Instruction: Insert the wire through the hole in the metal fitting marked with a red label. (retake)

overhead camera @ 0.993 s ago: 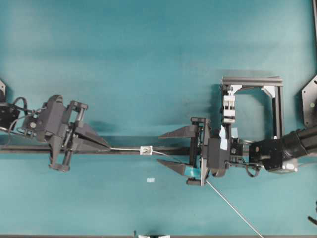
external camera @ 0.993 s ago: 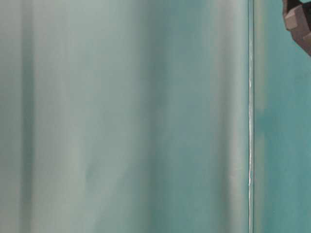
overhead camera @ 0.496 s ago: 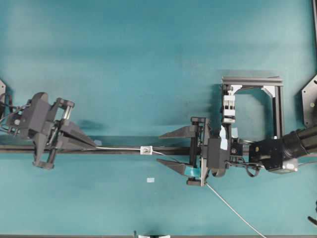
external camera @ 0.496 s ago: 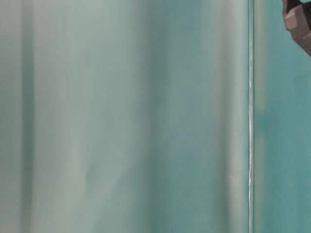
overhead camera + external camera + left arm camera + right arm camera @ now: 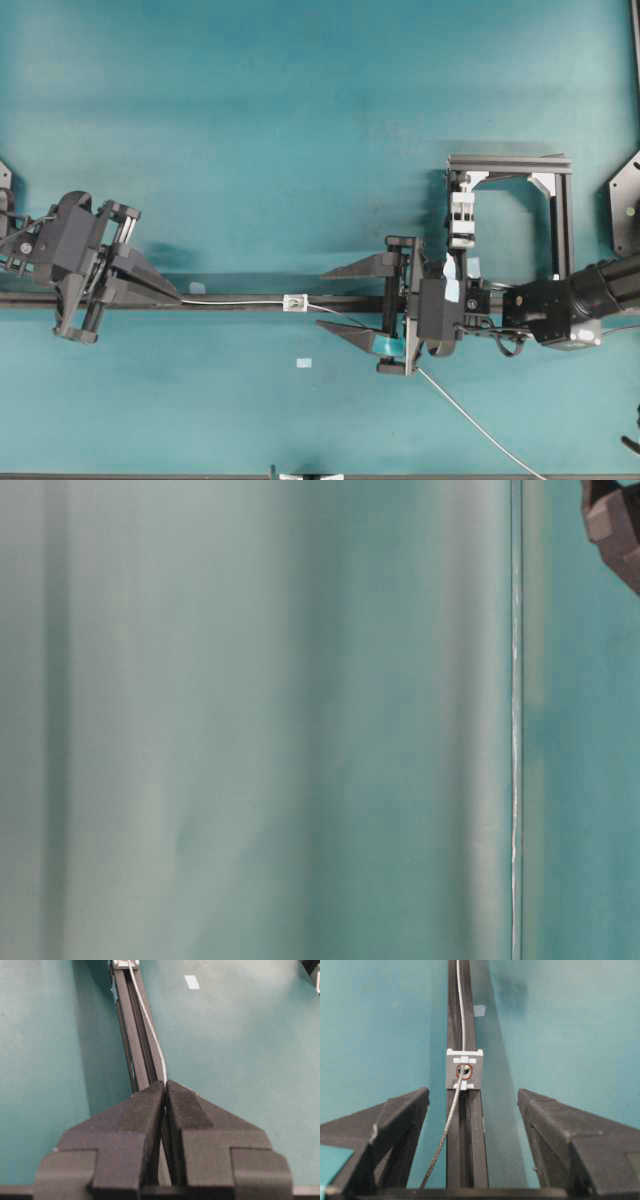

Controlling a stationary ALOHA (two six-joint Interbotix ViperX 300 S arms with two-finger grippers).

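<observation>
**A:** Start with the overhead view. How far has it got?

**B:** The wire (image 5: pixel 240 300) runs along the black rail (image 5: pixel 340 301) from the left end effector (image 5: pixel 172 296), whose fingers are pressed together on its end, to the metal fitting (image 5: pixel 294 302). It comes out on the fitting's other side, curves under the right end effector (image 5: pixel 336 296) and trails off toward the bottom edge of the teal table (image 5: pixel 300 120). So I'd judge the threading done.

**A:** Does the table-level view help?

**B:** No. It is mostly blurred teal, with one dark corner of hardware at top right.

**A:** The left wrist view?

**B:** The left end effector (image 5: pixel 165 1086) is clamped on the wire (image 5: pixel 149 1020), which arcs up the rail toward the fitting at the top edge.

**A:** And the right wrist view?

**B:** That is the clearest. The wire (image 5: pixel 462 1010) enters the hole (image 5: pixel 463 1071), ringed in red, in the fitting (image 5: pixel 452 1075) and continues out toward the camera. The right end effector (image 5: pixel 472 1097) stands wide apart, holding nothing. What's left, I'd say, is only drawing through or letting go.
</observation>
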